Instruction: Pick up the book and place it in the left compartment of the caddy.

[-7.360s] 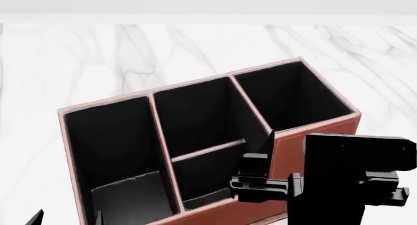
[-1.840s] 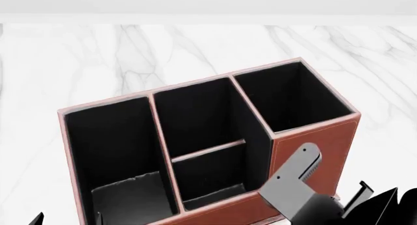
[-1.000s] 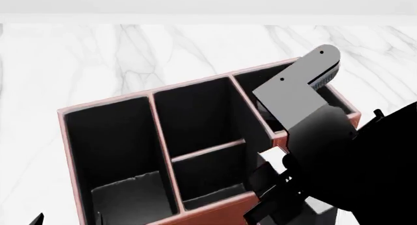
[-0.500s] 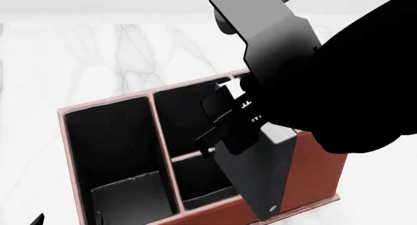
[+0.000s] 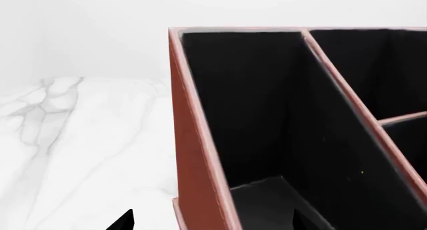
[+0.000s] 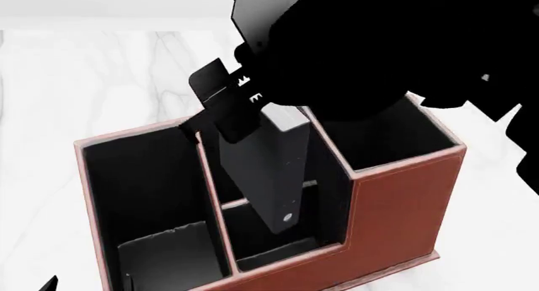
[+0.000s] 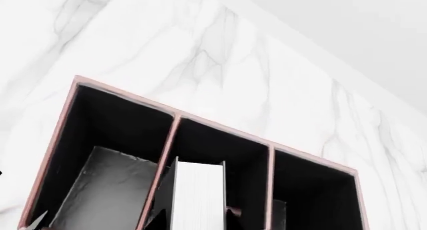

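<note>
My right gripper (image 6: 237, 108) is shut on the book (image 6: 267, 177), black with white page edges (image 7: 197, 195). It holds the book upright above the caddy (image 6: 404, 202). In the head view the book hangs over the middle section with the crossbar, just right of the divider. The left compartment (image 6: 143, 184) is black-lined and holds nothing; it also shows in the right wrist view (image 7: 100, 160). My left gripper (image 5: 212, 221) is open and empty, its tips either side of the caddy's left end wall (image 5: 193, 155).
The caddy stands on a white marble tabletop (image 6: 101, 76). The tall end section (image 6: 379, 133) is at the right. My right arm (image 6: 379, 45) fills the upper middle and right of the head view and hides the caddy's far rim.
My right arm has risen from the lower right with the book and swung left over the caddy. The book now hangs over the middle section. The left gripper has not moved.
</note>
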Tool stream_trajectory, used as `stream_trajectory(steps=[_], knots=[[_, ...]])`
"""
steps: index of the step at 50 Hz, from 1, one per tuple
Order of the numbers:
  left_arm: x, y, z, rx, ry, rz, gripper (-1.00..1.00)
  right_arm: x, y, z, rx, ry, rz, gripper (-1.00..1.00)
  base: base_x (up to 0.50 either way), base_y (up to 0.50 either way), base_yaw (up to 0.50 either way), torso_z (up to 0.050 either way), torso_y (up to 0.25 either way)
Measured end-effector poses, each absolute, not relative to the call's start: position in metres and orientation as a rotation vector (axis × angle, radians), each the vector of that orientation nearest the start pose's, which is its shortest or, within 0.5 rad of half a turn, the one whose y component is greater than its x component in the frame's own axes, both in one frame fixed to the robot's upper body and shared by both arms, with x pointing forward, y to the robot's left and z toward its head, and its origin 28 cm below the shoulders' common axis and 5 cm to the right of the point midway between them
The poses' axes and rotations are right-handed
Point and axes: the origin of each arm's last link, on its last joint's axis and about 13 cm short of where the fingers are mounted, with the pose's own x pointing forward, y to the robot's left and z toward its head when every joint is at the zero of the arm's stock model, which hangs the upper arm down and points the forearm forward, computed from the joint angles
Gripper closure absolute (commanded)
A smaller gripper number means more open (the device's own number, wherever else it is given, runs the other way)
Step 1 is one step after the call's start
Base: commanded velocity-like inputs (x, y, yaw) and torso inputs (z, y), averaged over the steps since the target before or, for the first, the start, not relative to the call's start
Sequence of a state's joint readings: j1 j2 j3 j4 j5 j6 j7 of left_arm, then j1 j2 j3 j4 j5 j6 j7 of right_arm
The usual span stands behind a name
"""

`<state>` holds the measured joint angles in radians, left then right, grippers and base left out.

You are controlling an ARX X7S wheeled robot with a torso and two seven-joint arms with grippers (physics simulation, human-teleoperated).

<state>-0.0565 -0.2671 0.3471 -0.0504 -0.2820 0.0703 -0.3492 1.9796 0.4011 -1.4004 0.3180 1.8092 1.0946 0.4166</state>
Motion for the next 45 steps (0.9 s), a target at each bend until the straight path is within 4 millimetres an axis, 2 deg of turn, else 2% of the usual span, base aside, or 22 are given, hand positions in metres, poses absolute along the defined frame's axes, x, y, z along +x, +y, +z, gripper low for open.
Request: stream_trajectory(steps=[26,45], knots=[[0.212,0.204,0.010,-0.010,0.016,0.030,-1.00,0.335,-0.012,0.358,-0.431,0.467,0.593,1.00,0.00,0.00,0.00,0.000,0.001],[0.212,0.205,0.011,-0.017,0.015,0.031,-1.00,0.349,0.011,0.349,-0.428,0.447,0.655,1.00,0.00,0.00,0.00,0.000,0.001]])
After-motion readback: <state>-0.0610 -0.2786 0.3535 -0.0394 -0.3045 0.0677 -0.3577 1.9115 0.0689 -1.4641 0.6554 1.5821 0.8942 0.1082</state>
